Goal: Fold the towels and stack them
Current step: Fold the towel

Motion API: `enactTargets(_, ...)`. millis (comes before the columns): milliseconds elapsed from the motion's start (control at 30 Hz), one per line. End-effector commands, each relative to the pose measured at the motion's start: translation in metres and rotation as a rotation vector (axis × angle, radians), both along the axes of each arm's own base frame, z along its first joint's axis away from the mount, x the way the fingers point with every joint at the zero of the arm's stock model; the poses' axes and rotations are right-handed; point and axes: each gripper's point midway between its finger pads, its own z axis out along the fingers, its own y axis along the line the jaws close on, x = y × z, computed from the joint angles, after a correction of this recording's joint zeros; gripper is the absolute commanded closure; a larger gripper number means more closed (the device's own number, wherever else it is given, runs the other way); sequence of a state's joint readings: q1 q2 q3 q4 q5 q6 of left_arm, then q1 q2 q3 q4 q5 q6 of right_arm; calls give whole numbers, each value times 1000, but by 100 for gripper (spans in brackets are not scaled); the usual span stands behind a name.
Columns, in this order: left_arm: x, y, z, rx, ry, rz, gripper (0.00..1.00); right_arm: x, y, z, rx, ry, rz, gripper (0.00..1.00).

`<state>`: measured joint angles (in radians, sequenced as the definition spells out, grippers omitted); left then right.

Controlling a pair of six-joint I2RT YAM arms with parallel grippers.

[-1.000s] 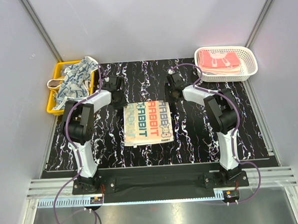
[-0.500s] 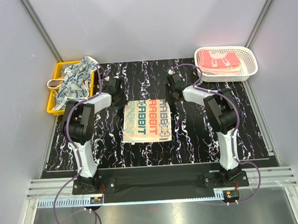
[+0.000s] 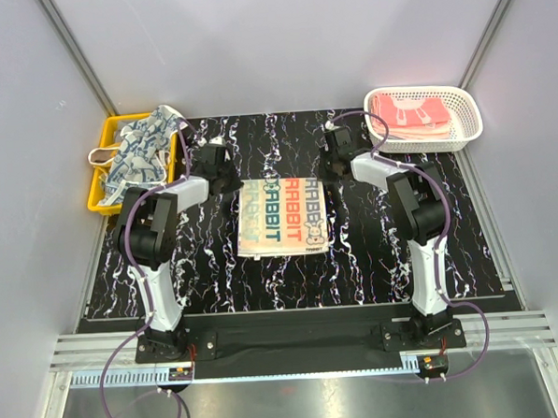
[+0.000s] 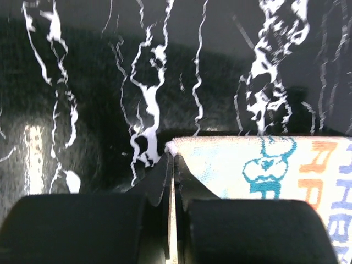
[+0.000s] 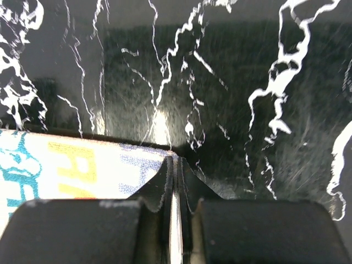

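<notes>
Find the cream lettered towel (image 3: 281, 218) lying flat in the middle of the black marbled table (image 3: 384, 250), with the left gripper (image 4: 171, 157) closed tight on its far left corner and the right gripper (image 5: 174, 165) closed tight on its far right corner. Judging from that 2-point hold, treat this as the start of a fold, far edge over to near edge. Raise both corners together, only high enough to clear the cloth beneath. Carry the 2 arms toward the bases at 1 matched pace to hold the edge taut and square. Lay the far corners right on the near corners before letting go. Guard against slip at so thin a pinch and against skew from 1 lagging side. Leave alone the pink towels (image 3: 407, 113) in the white basket (image 3: 425, 143) and the navy patterned towel (image 3: 145, 146) on the yellow tray (image 3: 97, 195).
</notes>
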<state>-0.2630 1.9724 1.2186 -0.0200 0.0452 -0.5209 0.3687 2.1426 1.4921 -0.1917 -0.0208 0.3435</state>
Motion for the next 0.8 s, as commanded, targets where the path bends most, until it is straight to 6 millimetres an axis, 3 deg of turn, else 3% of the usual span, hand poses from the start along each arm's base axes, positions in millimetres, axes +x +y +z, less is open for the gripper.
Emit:
enactTargets(0, 40, 4, 57, -40, -190, 25, 100, 24, 2, 31, 10, -102, 17, 96)
enactTargets(267, 29, 2, 75, -89, -245, 4, 100, 17, 0, 65, 45, -167, 10, 96)
enactTargets(400, 11, 4, 80, -125, -267, 22, 100, -4, 0, 69, 92, -165, 7, 97)
enactTargets(433, 3, 5, 73, -125, -251, 23, 100, -8, 1, 71, 104, -168, 10, 96)
enactTargets(533, -5, 7, 82, -136, -269, 31, 100, -27, 2, 75, 135, -176, 15, 96)
enactTargets(567, -12, 9, 76, -134, -257, 34, 100, -32, 1, 76, 138, -175, 16, 96)
enactTargets(767, -40, 14, 81, -159, -281, 48, 100, -64, 9, 97, 159, -232, 38, 96)
